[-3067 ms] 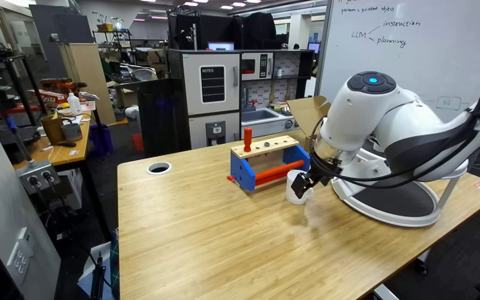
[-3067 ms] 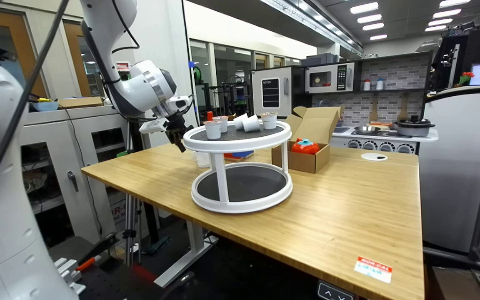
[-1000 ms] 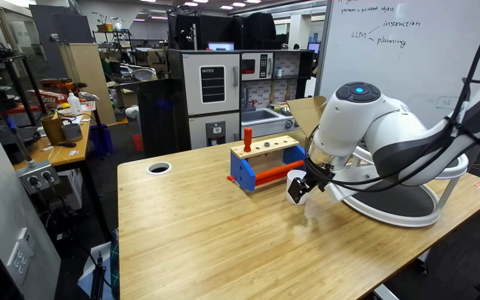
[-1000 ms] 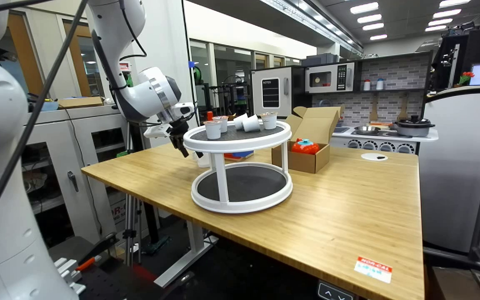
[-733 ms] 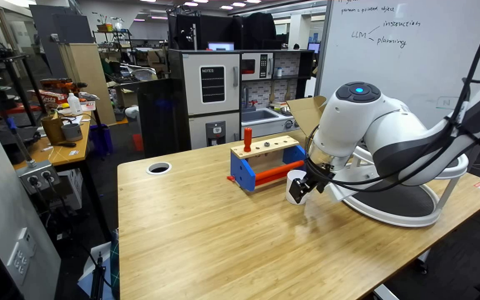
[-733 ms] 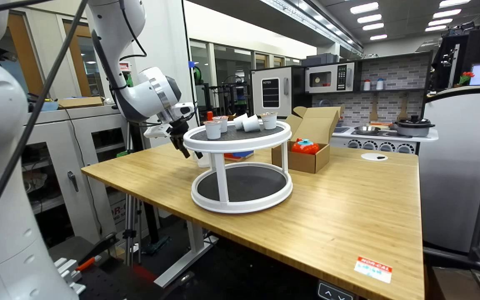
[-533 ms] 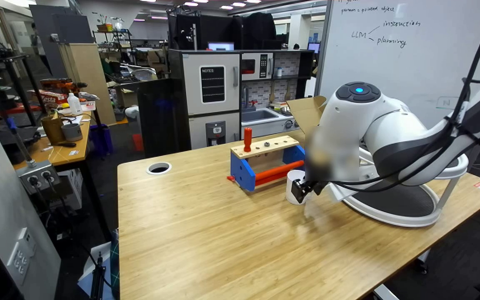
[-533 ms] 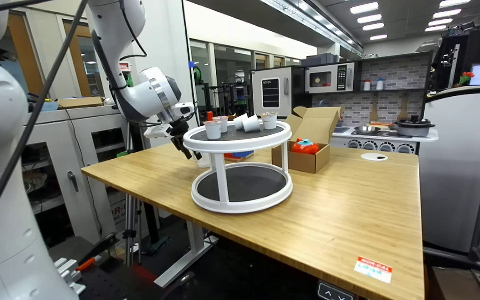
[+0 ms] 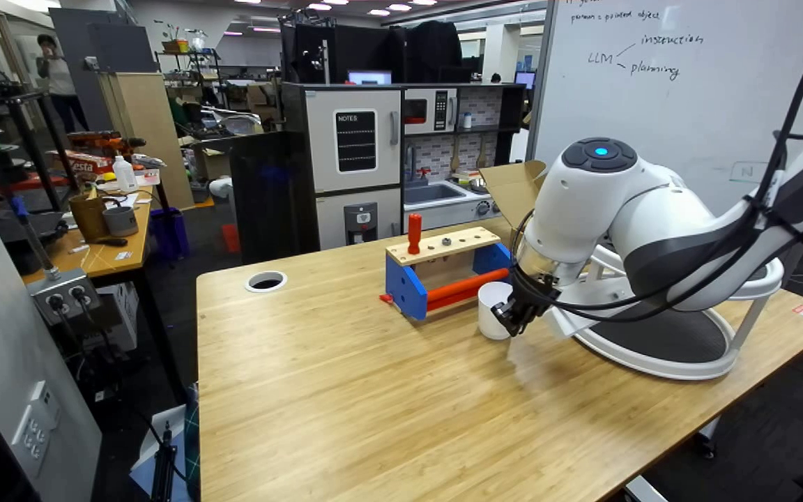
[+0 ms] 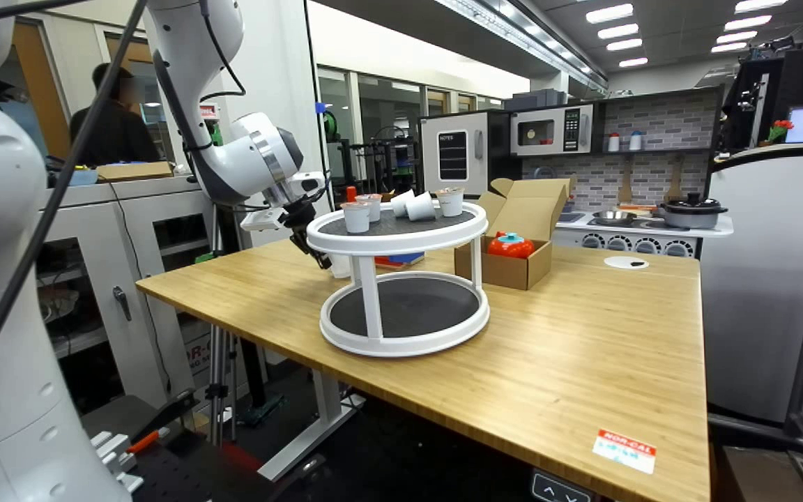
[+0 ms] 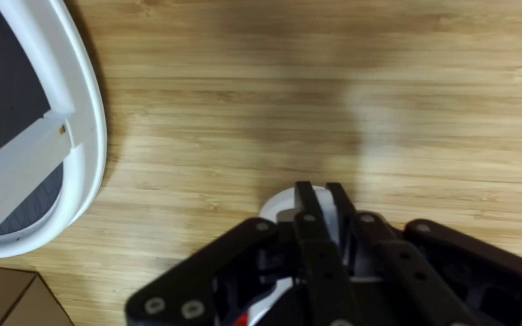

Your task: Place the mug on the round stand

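Since the earlier frame the fingers of the tool have drawn together, and the white ceramic mug has shifted slightly, now sitting a little higher in both exterior views. The mug is upright beside the toy tool rack, on the counter or just above it; from these angles I can't fairly say which.

The two-tier round stand is near the mug but apart from it. Its upper tier carries three upright white cups with pinkish tops, and between them two tipped white cups. Behind the stand, in an exterior view, a cardboard box with raised flaps holds a glossy red pot with a teal top. On the rack, a red screwdriver stands upright through the wooden top, with a grey fastener farther along the same board.

The tool slants down from the white Panda arm and is clamped on the mug at its side. In the wrist view its fingers run close and nearly parallel, a pale strip of the mug showing between them.
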Robot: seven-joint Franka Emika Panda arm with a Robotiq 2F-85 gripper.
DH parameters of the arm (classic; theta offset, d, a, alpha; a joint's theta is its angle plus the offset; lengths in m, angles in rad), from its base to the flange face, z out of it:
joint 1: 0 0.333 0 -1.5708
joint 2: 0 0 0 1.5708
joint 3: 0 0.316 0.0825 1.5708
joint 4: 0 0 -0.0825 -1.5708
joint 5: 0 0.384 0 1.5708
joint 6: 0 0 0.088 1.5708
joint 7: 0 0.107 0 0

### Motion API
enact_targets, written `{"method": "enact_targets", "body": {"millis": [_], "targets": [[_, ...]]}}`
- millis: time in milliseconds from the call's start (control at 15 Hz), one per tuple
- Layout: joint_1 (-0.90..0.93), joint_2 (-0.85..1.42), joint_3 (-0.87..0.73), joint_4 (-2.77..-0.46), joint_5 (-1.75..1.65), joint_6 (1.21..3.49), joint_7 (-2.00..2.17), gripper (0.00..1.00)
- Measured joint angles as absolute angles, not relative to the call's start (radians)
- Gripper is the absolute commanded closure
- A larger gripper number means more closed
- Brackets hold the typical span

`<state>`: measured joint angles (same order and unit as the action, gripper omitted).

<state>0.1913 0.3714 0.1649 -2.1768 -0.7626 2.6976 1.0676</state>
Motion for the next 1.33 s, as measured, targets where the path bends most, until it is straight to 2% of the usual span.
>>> {"method": "enact_targets", "body": {"millis": [800, 1333], "targets": [[0.208, 0.360, 0.176, -2.178, -0.775, 2.697, 1.067, 0.98], [0.250, 0.213, 0.180, -2.220, -0.864, 2.695, 1.062, 0.98]]}}
